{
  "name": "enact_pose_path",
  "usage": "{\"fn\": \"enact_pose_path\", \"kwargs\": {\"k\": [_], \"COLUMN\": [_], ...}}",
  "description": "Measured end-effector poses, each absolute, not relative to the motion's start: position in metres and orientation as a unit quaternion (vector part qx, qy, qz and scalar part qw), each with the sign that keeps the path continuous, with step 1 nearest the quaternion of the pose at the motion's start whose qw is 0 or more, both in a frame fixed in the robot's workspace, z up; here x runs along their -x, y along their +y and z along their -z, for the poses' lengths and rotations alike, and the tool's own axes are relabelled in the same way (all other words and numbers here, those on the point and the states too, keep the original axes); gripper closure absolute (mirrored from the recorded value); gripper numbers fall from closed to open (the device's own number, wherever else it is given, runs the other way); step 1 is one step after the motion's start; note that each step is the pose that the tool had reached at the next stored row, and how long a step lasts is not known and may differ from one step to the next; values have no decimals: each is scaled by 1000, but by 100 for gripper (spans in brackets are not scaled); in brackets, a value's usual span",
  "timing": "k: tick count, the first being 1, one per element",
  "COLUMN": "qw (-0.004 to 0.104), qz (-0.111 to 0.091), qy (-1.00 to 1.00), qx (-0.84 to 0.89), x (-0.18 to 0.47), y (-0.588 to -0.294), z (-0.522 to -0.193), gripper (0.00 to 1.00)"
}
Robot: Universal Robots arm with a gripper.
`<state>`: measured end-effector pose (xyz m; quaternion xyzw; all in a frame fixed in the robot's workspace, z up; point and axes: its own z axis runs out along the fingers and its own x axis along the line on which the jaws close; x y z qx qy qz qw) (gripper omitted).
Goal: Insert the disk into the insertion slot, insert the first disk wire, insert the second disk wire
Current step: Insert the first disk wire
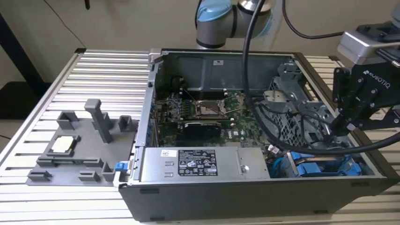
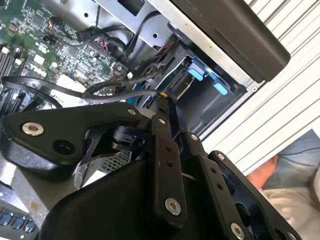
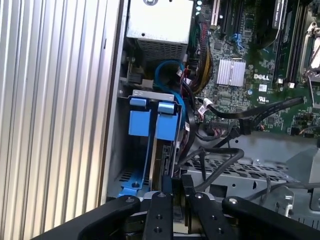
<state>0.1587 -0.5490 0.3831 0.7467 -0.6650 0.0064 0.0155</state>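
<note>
The exterior view takes in the whole desk (image 1: 93,63): one open case (image 1: 250,197), one grey tray (image 1: 75,150) with upright posts well apart at the exterior view's left, and one arm (image 1: 218,18) behind the case's far wall. The end effector (image 1: 342,125) reaches down inside the case by its wall at the exterior view's right, with little room between that wall and the metal cage (image 1: 293,108). The disk (image 1: 319,167) lies low in the near corner at the exterior view's right, just beside the power supply (image 1: 200,164). In the second wrist view the end effector (image 2: 162,97) points at the disk (image 2: 196,74), whose two blue tabs show inside the dark bay; one black wire (image 2: 115,90) curves up to its tip, and a person's hand (image 2: 260,175) shows beyond the desk edge. The first wrist view shows the disk (image 3: 166,125) standing edge-on in the slot (image 3: 117,150), close against the case wall, two blue tabs at its end. The end effector (image 3: 176,184) hangs just above it, clenched to a thin gap; what it pinches, I cannot tell. Several black wires (image 3: 220,155) crowd the other side.
</note>
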Motion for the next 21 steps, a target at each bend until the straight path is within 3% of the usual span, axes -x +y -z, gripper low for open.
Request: {"fn": "enact_pose_path", "kwargs": {"k": [5, 16, 21], "qw": [23, 26, 35], "qz": [-13, -14, -23], "qy": [-675, -695, -698], "qx": [-737, -718, -715], "x": [-159, -160, -161], "y": [-549, -548, -547], "z": [-379, -368, -365], "gripper": [81, 81, 81]}}
